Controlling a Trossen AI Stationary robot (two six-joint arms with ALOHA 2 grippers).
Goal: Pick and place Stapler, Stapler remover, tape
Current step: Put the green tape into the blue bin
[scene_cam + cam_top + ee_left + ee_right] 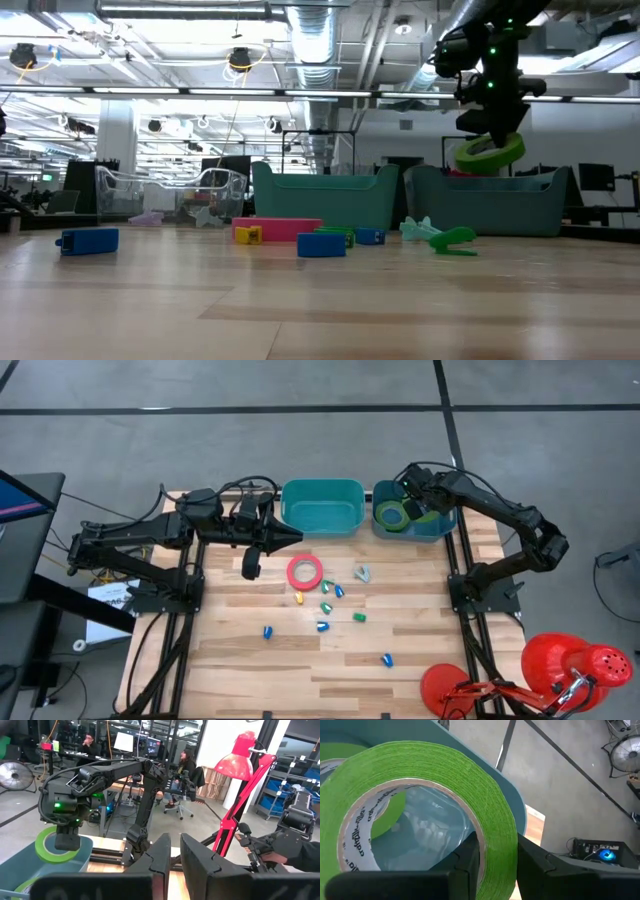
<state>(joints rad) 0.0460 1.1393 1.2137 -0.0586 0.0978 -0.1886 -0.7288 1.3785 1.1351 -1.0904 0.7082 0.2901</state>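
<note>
The right pincer [497,857] pinches the green tape roll's [420,780] wall, one finger inside, over the blue bin [440,525]; light, stiff, probably slick. Left pincer [290,538] closed, empty.

Green tape [420,795] pinched through its rim by the right gripper [497,852], tilted above a second green roll [390,515]; pink-red roll [305,571] flat, well apart.

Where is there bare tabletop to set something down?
Free: the table's near strip below the blue pieces, and its right side beyond the scatter. Crowded: the middle, around the pink tape and small pieces; the right bin holds green tape.
</note>
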